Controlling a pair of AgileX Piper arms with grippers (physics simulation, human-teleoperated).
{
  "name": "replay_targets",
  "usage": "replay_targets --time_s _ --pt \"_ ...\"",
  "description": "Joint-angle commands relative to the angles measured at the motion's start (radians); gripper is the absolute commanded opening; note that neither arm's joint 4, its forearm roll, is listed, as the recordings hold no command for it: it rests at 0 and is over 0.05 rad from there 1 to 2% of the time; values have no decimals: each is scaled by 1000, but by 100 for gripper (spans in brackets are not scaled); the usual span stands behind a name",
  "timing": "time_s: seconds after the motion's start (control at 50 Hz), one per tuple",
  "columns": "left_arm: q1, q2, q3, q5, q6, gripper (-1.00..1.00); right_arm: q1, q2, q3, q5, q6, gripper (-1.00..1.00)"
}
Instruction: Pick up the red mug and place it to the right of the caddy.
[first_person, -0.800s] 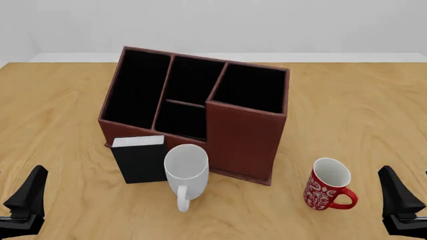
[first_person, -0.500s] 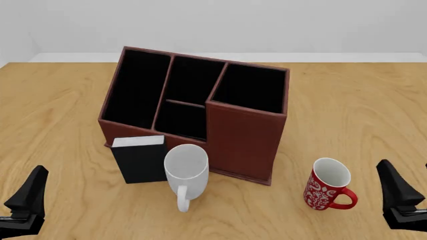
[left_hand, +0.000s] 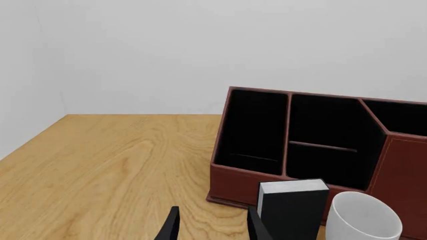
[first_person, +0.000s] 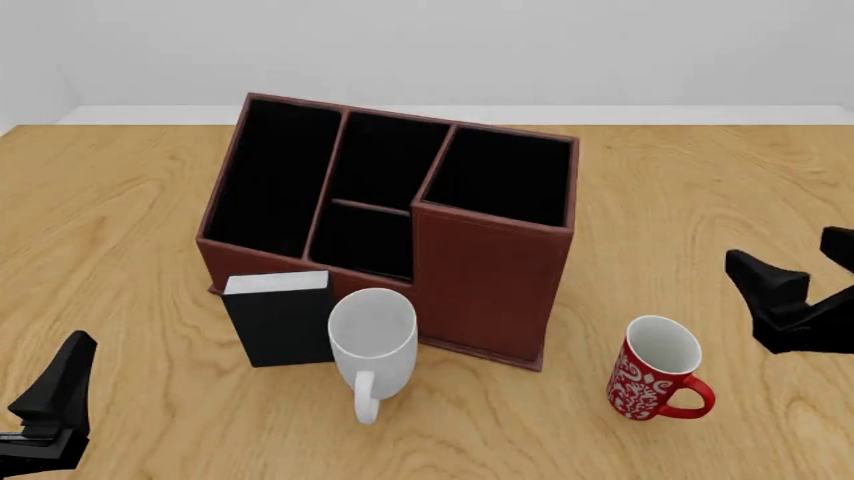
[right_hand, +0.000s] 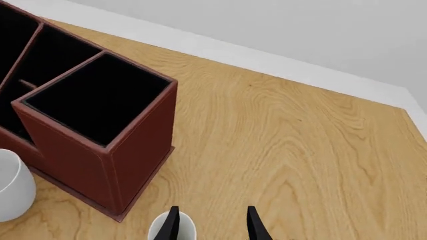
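Note:
The red mug (first_person: 657, 372) with its white floral pattern stands upright on the table, right of the caddy's front corner, handle toward the front right. The reddish-brown caddy (first_person: 400, 220) sits mid-table. My right gripper (first_person: 781, 262) hovers open above and to the right of the mug, apart from it. In the right wrist view, only the mug's white rim (right_hand: 187, 231) and inside show at the frame edge behind the left finger, with the caddy (right_hand: 100, 125) beyond. My left gripper (first_person: 54, 370) is open and empty at the front left; its wrist view shows its fingers (left_hand: 212, 222) apart before the caddy (left_hand: 320, 145).
A plain white mug (first_person: 371, 340) stands against the caddy's front wall, handle toward me. A small black box with a white top (first_person: 280, 318) stands just left of it. Bare wooden table (first_person: 707, 190) lies right of the caddy.
My right gripper has risen from the front right corner and moved forward, now tilted above and right of the red mug. The mug, caddy and left gripper have not moved.

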Motion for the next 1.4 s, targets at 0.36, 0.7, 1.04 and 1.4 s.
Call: replay_targets --time_s 0.36,0.7,1.04,1.4 --pt "0 0 0 0 0 100 78 196 -40 146 -172 100" --pt "0 0 0 0 0 100 78 141 -44 284 -266 100" --pt "0 0 0 0 0 100 71 138 -21 311 -289 100" --pt "0 0 0 0 0 100 69 163 37 270 -256 100"
